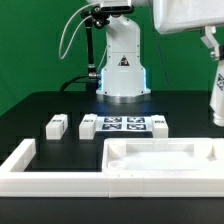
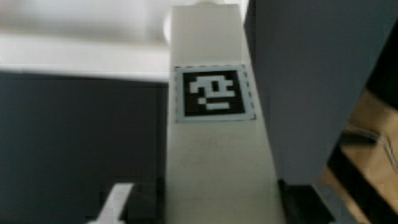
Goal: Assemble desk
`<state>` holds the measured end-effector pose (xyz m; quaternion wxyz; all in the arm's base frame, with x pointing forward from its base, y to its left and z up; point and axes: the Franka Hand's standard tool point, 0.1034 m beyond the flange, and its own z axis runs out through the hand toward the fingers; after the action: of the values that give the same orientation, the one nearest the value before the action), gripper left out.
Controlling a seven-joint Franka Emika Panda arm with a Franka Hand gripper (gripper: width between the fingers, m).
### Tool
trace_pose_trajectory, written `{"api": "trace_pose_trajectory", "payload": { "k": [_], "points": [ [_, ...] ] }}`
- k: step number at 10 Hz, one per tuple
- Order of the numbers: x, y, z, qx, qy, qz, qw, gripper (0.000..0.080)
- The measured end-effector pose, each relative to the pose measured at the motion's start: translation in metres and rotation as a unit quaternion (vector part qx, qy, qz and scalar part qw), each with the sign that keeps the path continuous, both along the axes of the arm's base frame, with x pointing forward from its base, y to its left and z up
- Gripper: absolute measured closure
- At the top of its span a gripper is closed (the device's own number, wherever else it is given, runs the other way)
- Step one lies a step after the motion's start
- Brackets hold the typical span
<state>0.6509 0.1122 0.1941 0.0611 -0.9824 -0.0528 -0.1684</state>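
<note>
Black worktop (image 1: 40, 105); my tool (image 2: 210, 150) part-closed, gripping a leg (image 2: 210, 60). Leg-fitting step, I judge; next I carry it to the top (image 1: 160, 141), squared to a corner.

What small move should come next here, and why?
Probably carry the held leg toward the desk top. The fingers clamp the leg on both sides, it hangs clear of the table at the exterior view's right, and the top lies apart, nearer the camera.

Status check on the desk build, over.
Claw shut on a leg block. Desk top on table. Three other leg blocks by marker board. Nothing seen blocking.
</note>
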Motion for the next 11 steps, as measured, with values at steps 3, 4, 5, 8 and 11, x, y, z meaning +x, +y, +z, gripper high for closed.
{"api": "trace_pose_trajectory", "payload": {
  "k": [3, 4, 5, 8, 11],
  "points": [
    [-0.005, -0.002, -0.008, -0.002, -0.008, 0.002, 1.000, 0.0509],
    [-0.006, -0.005, -0.018, -0.013, -0.031, 0.017, 0.999, 0.0509],
    [-0.009, -0.008, -0.028, -0.018, -0.033, 0.023, 0.999, 0.0509],
    [0.001, -0.007, -0.034, -0.015, -0.056, 0.025, 0.998, 0.0509],
    [0.005, -0.010, -0.037, -0.017, -0.057, 0.029, 0.998, 0.0509]
  ]
}}
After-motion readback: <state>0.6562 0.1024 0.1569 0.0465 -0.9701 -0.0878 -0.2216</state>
